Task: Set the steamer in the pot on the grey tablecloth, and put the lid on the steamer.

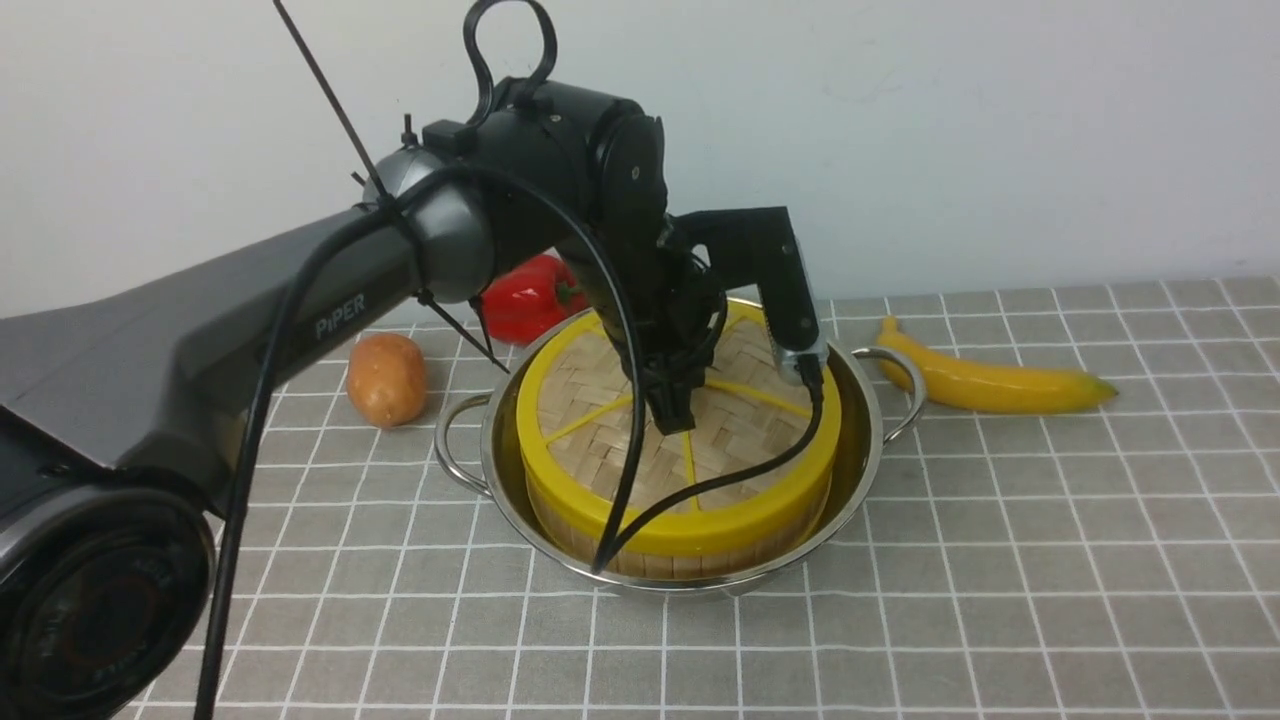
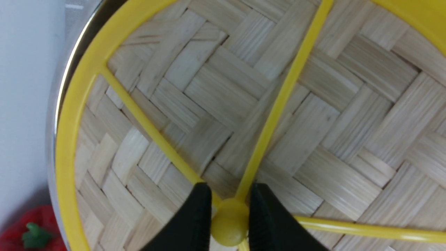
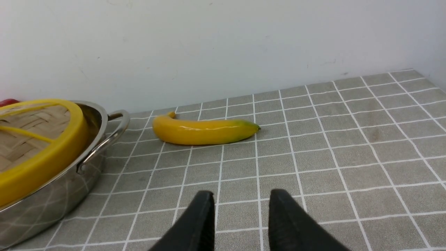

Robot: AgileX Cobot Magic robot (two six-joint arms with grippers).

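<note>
Grey tablecloth (image 1: 1000, 520) lies under the pot (image 1: 860, 470), steamer (image 1: 690, 560) inside (lid (image 1: 745, 425) on). My left gripper (image 2: 230, 209) pinches the lid's hub directly below; my right gripper (image 3: 240, 219) hangs parted, empty.

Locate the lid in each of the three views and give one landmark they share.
Front view: the lid sits centre frame on the steamer inside the pot, under the left tool.
Left wrist view: lid fills the frame.
Right wrist view: lid at the left edge.
Shared landmark: the lid's yellow rim.
</note>
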